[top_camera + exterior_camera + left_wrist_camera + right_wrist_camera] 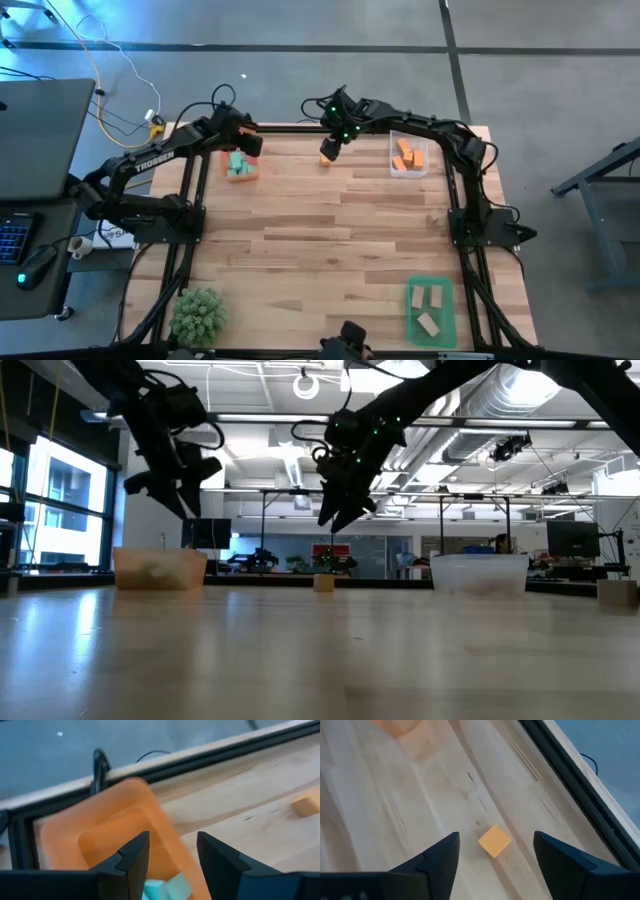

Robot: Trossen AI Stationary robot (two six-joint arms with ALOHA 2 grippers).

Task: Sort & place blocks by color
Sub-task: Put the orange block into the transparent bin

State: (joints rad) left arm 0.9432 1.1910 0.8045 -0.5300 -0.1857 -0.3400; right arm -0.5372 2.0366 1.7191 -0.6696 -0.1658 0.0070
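Note:
An orange block (325,159) lies alone on the table near the far edge; it shows in the right wrist view (494,840) and the low view (323,582). My right gripper (332,148) hangs open above it, fingers on either side, touching nothing. My left gripper (248,143) is open and empty above the orange tray (240,166), which holds teal blocks (167,888). The clear tray (408,155) holds orange blocks. The green tray (430,308) holds tan blocks.
A spiky green plant (197,313) stands at the near left. The black frame rail (570,780) runs along the table's far edge just behind the lone block. The middle of the table is bare wood.

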